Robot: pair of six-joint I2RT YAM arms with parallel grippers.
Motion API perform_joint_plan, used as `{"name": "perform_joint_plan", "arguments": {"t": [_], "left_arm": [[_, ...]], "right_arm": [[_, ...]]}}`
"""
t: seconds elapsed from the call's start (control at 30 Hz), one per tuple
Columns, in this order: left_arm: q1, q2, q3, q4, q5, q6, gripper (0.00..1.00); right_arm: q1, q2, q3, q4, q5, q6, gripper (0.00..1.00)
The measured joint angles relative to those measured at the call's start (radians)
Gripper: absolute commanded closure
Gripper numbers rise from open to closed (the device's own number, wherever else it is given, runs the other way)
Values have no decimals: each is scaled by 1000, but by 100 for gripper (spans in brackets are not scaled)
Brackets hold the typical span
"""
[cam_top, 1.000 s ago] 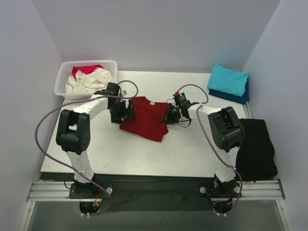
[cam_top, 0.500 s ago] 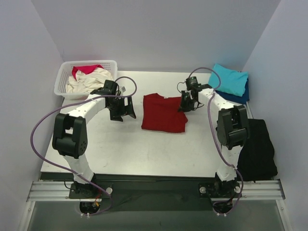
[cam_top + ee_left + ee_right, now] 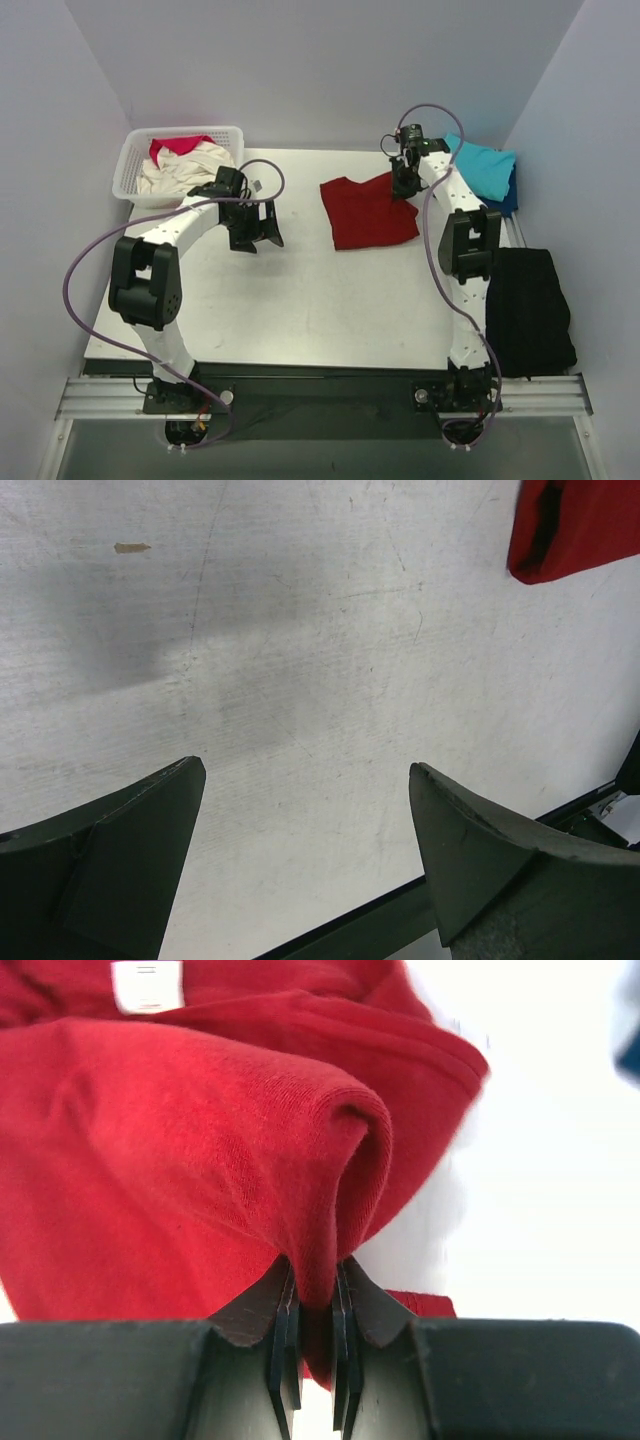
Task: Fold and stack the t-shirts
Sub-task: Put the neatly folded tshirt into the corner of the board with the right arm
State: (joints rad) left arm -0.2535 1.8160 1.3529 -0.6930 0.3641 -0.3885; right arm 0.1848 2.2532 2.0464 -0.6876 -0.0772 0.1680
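Note:
A folded dark red t-shirt lies right of the table's centre, its far right corner lifted. My right gripper is shut on that corner; in the right wrist view a pinched fold of the red t-shirt rises from between the fingers of the right gripper. A turquoise t-shirt lies folded on a navy blue t-shirt at the far right. A cream t-shirt and a pink-red t-shirt sit in the basket. My left gripper hangs open over bare table, left of the red t-shirt.
The white lattice basket stands at the far left corner. A black cloth hangs over the table's right edge. Grey walls close in the back and both sides. The table's front edge shows between my left fingers.
My right gripper has dragged the dark red t-shirt to the right and away from me, toward the turquoise pile. The left gripper let go of it and has stayed open in place.

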Motion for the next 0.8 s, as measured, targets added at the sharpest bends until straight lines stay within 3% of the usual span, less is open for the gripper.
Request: {"name": "perform_joint_plan", "arguments": {"t": [0.3,0.5,0.8], "left_arm": [[-2,0,49,-18,18,-4,5],[-26,-16,13,10,60,-31,5],[-77,-109,-47,43,60,-47,5]], "right_arm": [[-9,243,282,-47,23,-66,100],[-15,264,294,16,121,-71,100],[-89,264,289,276,267,-91,100]]}}
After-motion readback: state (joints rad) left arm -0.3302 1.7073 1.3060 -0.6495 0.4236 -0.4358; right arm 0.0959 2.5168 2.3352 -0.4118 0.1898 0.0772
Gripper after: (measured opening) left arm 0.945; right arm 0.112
